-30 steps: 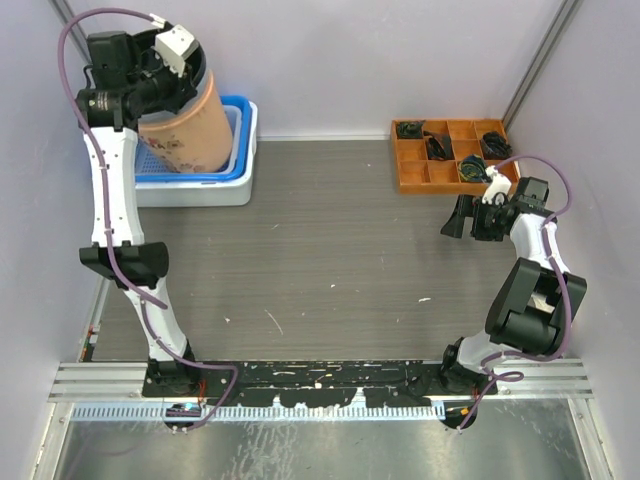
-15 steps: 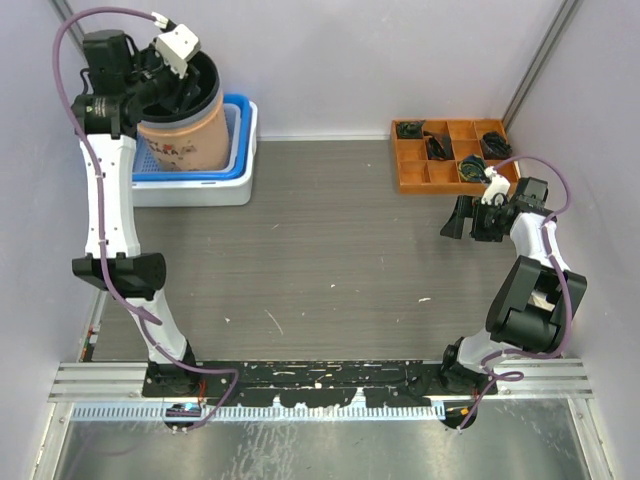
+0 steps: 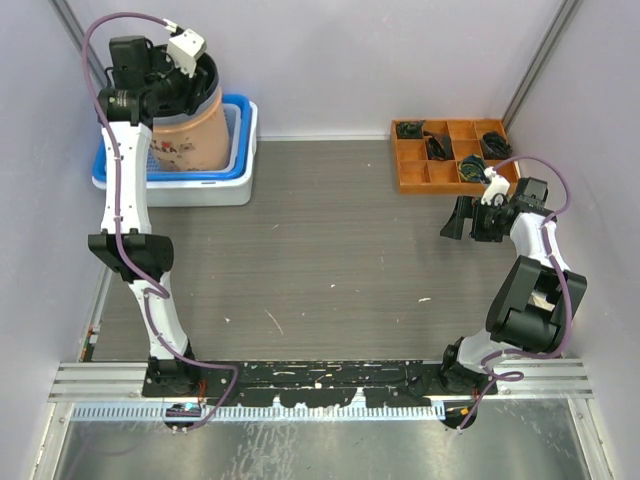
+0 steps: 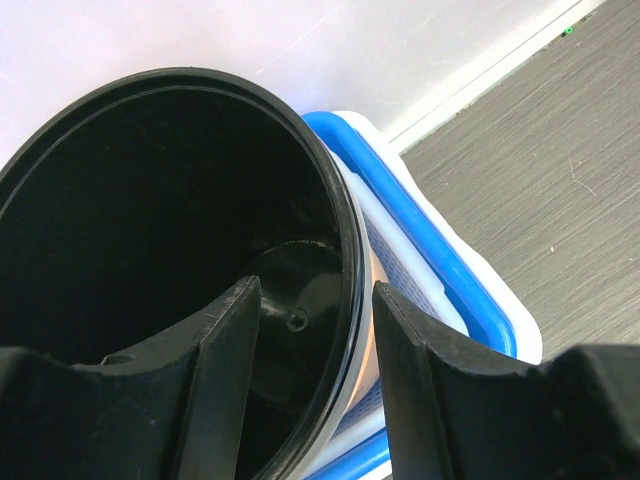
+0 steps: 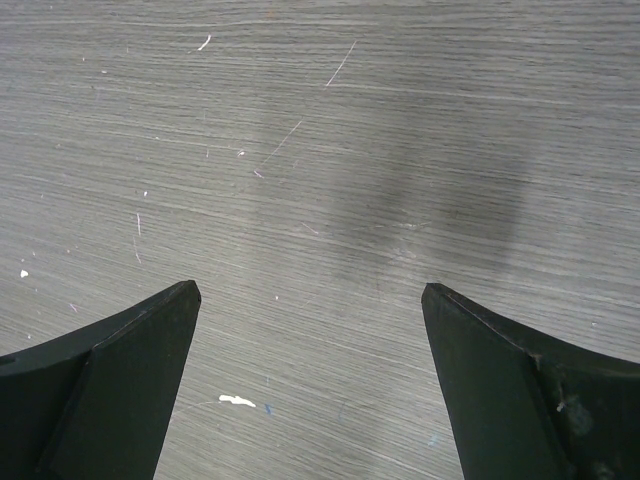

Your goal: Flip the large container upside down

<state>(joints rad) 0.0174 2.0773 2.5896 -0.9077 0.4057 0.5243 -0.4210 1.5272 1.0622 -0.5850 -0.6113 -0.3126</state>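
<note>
The container (image 3: 190, 130) stands mouth-up in the tray (image 3: 225, 180) at the far left of the counter (image 3: 330, 240). The left end effector (image 4: 312, 300) is part open around its rim, one finger inside and one outside. To flip it well, lift clear of the tray wall before rolling the wrist, gripping firmly. The right end effector (image 5: 310, 300) hangs spread, far right.

organizer (image 3: 430, 187) contents too small to tell; container (image 3: 195, 135) underside hidden in bin (image 3: 200, 190).
</note>
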